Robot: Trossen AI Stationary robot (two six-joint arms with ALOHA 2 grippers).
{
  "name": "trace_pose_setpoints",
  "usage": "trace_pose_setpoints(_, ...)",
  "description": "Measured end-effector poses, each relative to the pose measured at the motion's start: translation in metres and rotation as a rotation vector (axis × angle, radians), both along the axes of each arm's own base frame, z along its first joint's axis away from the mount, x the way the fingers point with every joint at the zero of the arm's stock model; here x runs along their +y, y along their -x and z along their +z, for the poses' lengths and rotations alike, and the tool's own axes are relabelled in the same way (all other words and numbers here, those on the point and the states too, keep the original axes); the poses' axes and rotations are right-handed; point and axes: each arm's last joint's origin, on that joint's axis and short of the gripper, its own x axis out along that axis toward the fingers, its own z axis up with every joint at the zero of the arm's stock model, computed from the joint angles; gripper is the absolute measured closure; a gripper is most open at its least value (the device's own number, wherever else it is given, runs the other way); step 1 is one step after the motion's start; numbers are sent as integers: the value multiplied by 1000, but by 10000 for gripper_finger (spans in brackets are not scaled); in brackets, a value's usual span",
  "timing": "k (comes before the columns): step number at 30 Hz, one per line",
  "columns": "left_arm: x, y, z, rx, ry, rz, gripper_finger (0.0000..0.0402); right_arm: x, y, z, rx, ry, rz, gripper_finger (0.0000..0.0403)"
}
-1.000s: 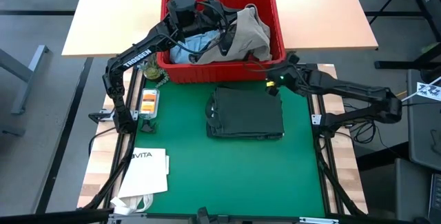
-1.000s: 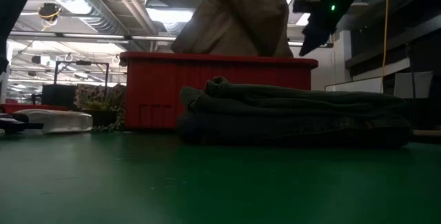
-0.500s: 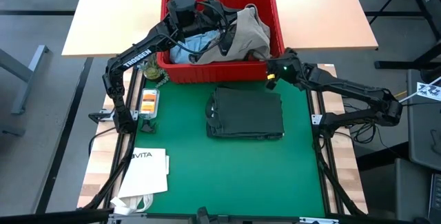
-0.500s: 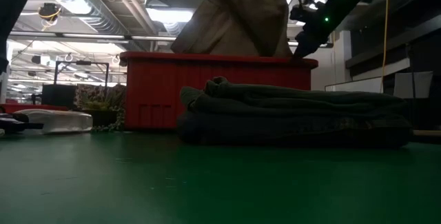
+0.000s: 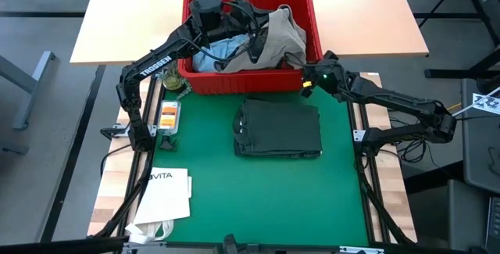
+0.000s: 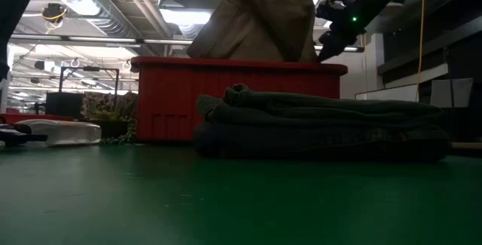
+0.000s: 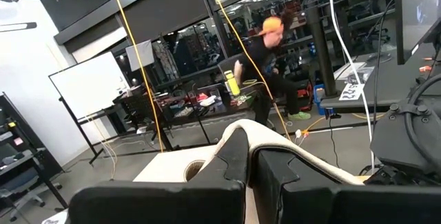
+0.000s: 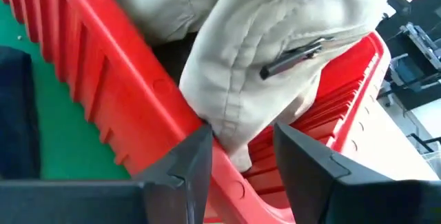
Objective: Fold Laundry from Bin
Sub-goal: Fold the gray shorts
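Only wrist-visible: right end effector (image 8: pixel 238 156) astride khaki garment (image 8: pixel 275 65).

We cannot see the bottom of the red bin (image 5: pixel 205 81), because the tan garment (image 5: pixel 275 41) covers it. In the low view, the picture's top edge cuts off that garment and the right gripper (image 6: pixel 331 43).

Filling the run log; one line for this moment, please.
left gripper: shut on khaki garment, above bin | right gripper: open at bin corner
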Motion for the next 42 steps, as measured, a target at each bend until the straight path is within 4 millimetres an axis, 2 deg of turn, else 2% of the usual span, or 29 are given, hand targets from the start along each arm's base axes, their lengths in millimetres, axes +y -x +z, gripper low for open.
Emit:
trace_pose_setpoints(6,0,0,0,0,0,-4,401,-1,-1,1,-10,23,-26,246)
trace_pose_setpoints(11,0,0,0,1,0,-6,401,-4,-9,-7,-1,-16,27,246)
trace_pose_setpoints(16,0,0,0,1,0,-8,401,-9,-14,-9,29,47,-42,246)
trace_pose_setpoints(20,0,0,0,1,0,-8,401,-10,-16,-8,29,70,-8,253)
trace_pose_setpoints(24,0,0,0,1,0,-8,401,-10,-16,-9,39,63,5,296)
trace_pose_setpoints(28,0,0,0,1,0,-8,401,-9,-14,-7,42,70,16,374)
trace_pose_setpoints(30,-1,2,2,-3,-2,-7,401,-6,-10,0,56,92,38,394)
trace_pose_setpoints(32,-4,7,7,-14,-8,-7,401,-3,-5,13,49,98,48,386)
trace_pose_setpoints(37,-15,28,28,-70,-37,-8,401,9,14,58,-34,126,83,386)
trace_pose_setpoints(42,-29,45,44,-114,-58,-23,401,25,36,106,-128,169,219,394)
